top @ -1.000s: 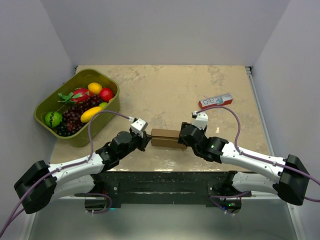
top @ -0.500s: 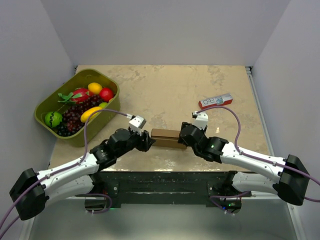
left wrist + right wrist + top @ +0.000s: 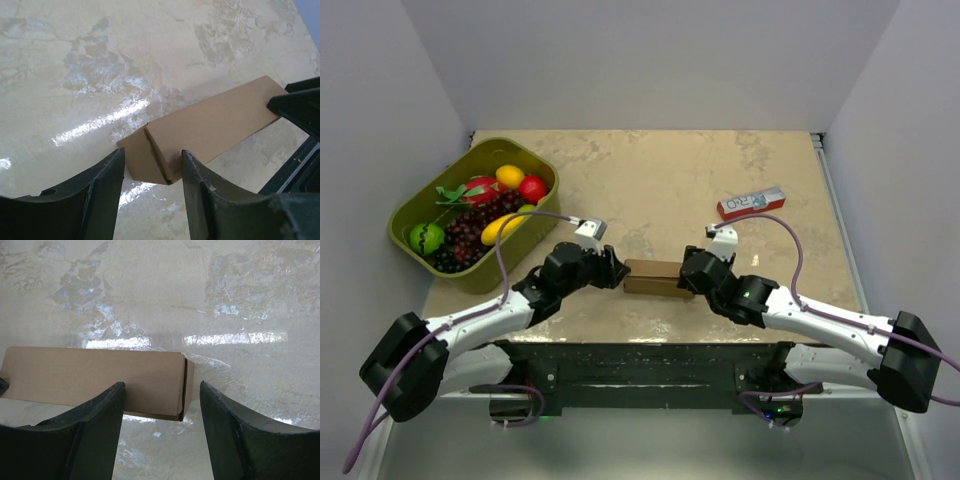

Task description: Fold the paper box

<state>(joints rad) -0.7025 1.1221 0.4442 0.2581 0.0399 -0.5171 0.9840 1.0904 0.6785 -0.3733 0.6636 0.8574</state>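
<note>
The paper box [image 3: 655,277] is a small flat brown cardboard box lying on the table near the front edge, between the two arms. My left gripper [image 3: 613,271] is open at the box's left end. In the left wrist view [image 3: 152,154] its fingers stand on either side of that end's corner, where an end flap [image 3: 137,156] stands slightly ajar. My right gripper [image 3: 688,274] is open at the right end. In the right wrist view [image 3: 161,386] the box's [image 3: 95,374] closed right end lies between the fingers.
An olive-green bin [image 3: 472,272] with toy fruit stands at the left. A narrow red-and-white carton [image 3: 751,203] lies at the right, behind the right arm. Grey walls close in the table at the back and sides.
My left arm has swung its wrist and forearm toward the far side, with the gripper staying at the box's left end. The right arm and the box have hardly moved.
</note>
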